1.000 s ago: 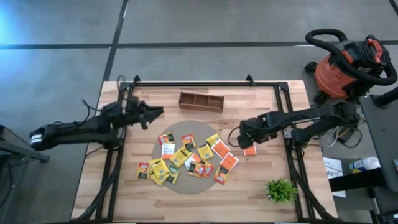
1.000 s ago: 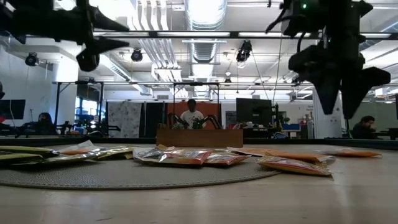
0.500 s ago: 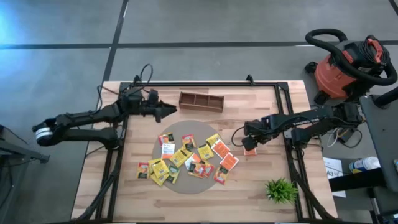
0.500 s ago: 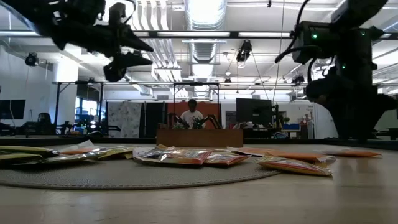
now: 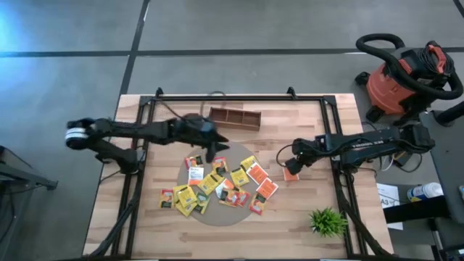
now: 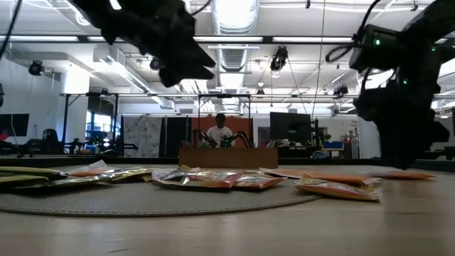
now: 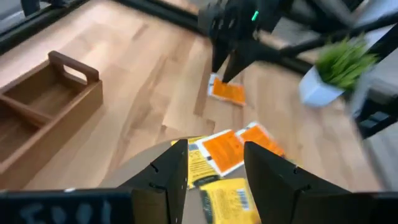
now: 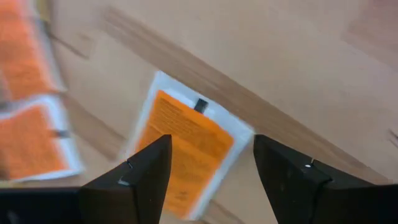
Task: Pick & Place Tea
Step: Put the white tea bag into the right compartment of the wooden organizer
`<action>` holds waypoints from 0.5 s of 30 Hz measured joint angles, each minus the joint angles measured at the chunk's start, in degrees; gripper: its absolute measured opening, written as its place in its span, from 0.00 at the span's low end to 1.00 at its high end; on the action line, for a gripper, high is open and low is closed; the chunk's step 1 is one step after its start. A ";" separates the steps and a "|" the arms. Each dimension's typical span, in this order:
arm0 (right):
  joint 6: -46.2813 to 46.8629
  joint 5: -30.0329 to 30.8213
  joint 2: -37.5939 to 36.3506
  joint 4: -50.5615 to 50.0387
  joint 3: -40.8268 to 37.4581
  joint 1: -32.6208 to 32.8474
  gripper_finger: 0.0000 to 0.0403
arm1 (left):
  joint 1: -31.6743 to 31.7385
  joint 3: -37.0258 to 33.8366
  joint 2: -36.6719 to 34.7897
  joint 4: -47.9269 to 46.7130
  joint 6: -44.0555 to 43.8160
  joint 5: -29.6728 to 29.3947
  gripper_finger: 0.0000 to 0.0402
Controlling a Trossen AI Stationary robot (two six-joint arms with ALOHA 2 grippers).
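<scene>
Two arms at work, seen from above: right pincer (image 5: 296,164) hovering over one lone flat orange-red tea packet (image 5: 291,175) on bare wood of the desk (image 5: 319,130), just off the rim of the round grey mat (image 5: 217,217) that carries the heap of yellow, orange and white tea packets (image 5: 217,185). Left pincer (image 5: 217,145) reaching over the mat's far edge, close to the brown wooden divided tray (image 5: 234,117). Nearer arm for the lone packet: clearly the right.

Level across the desk: left pincer (image 6: 186,67) high above the heap, right pincer (image 6: 398,142) hanging low, tips close to the lone packet.

From the left wrist: fingers (image 7: 174,174) spread, heap straight ahead and below, tray off to one side.

From the right wrist: fingers (image 8: 146,174) spread wide, packet (image 8: 186,149) lying between them, long axis slanting across the gap, so a small turn likely needed before closing.

Compared with a second ago: left arm swung in from the desk's left edge to the mat; right pincer lower and shifted slightly outward.
</scene>
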 joint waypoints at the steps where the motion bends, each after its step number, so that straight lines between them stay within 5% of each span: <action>1: -0.40 -0.04 -1.14 0.15 -0.28 -0.04 0.56 | -0.78 1.47 2.49 -0.02 0.44 -0.61 0.38; 15: -2.35 -5.81 -8.95 1.17 -7.66 0.48 0.56 | -5.66 27.40 32.35 -0.09 1.08 -2.56 0.38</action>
